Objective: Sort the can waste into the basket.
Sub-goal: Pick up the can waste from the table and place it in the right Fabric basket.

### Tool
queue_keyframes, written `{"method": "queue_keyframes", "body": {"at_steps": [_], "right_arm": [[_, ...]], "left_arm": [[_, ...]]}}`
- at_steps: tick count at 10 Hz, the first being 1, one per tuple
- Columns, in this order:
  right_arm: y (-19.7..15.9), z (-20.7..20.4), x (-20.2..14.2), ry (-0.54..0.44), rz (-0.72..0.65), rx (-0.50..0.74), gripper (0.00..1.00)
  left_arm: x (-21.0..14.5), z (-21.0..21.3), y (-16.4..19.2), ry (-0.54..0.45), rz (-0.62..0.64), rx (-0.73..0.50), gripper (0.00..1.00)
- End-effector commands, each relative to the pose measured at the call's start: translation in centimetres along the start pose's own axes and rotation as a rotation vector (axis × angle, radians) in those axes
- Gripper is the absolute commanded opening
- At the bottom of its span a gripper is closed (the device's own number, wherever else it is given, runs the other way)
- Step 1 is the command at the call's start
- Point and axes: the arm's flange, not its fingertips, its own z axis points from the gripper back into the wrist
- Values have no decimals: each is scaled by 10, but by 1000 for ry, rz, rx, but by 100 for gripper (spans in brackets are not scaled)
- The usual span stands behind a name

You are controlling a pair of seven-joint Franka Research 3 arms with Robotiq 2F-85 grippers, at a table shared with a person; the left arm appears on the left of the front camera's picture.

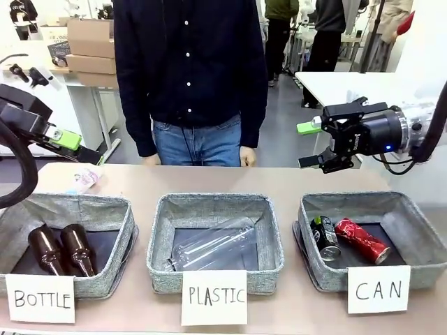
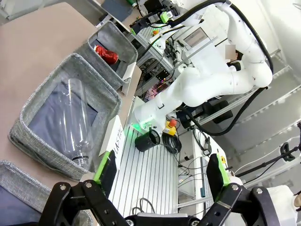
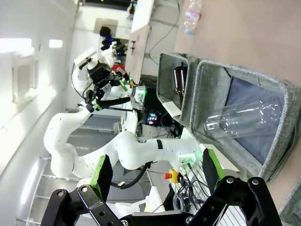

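Left gripper: you see it on its own wrist camera with the jaws spread wide and nothing between the green pads; in the front view it sits raised at the table's left edge.
Right gripper: held above the table on your right, turned sideways, jaws wide apart and empty; its wrist camera shows the same gap.
Red can: lying on its side inside the CAN basket, toward the right half of the dark lining.
Black and silver can: in the same basket, just left of the red one, close beside it; you cannot tell whether they touch.
CAN sign: white paper on that basket's near wall.
PLASTIC basket: middle of the row, a clear plastic bottle lying in it.
BOTTLE basket: left of the row, two brown glass bottles side by side inside.
Person: standing at the far edge, behind the middle basket.
Small clear plastic bottle: on the table behind the left basket.
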Motion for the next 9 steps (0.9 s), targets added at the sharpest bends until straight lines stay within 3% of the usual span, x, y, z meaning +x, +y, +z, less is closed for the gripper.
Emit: {"method": "queue_keyframes", "body": {"at_steps": [1, 9], "right_arm": [[1, 1, 3, 6, 21, 10, 100], [1, 1, 3, 6, 21, 10, 100]], "left_arm": [[4, -1, -5, -12, 12, -2, 100], [4, -1, -5, -12, 12, -2, 100]]}}
